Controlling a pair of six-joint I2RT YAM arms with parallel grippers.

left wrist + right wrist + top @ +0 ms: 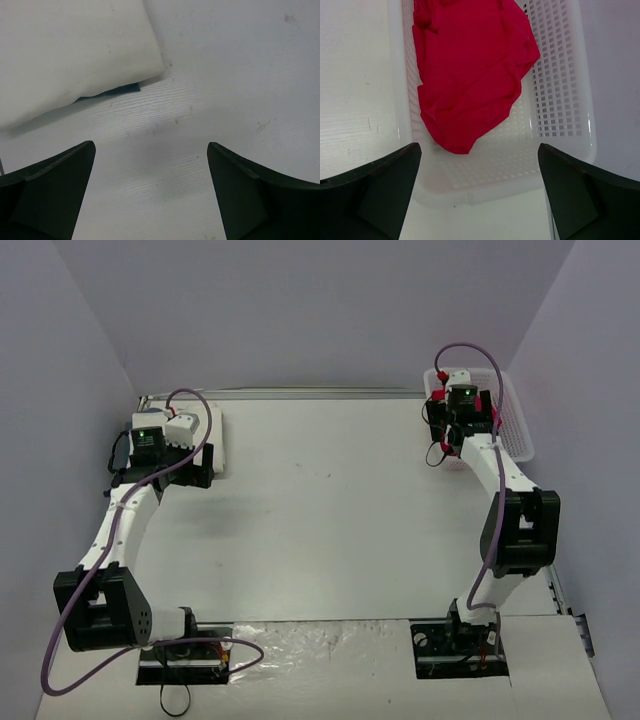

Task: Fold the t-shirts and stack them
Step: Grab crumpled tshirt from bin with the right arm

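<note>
Wide open, empty: left hand beside white shirt, right hand above red shirt.

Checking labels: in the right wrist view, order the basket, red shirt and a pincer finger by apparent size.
1. basket
2. red shirt
3. pincer finger, though it is nearest the camera, so its rank is unsure.

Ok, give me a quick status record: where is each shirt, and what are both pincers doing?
red t-shirt: crumpled, inside the white mesh basket, far right
white t-shirt: folded, flat on the table, far left
left pincer: open, empty, over bare table beside the white t-shirt
right pincer: open, empty, over the basket's near end
stack: not yet made
</note>
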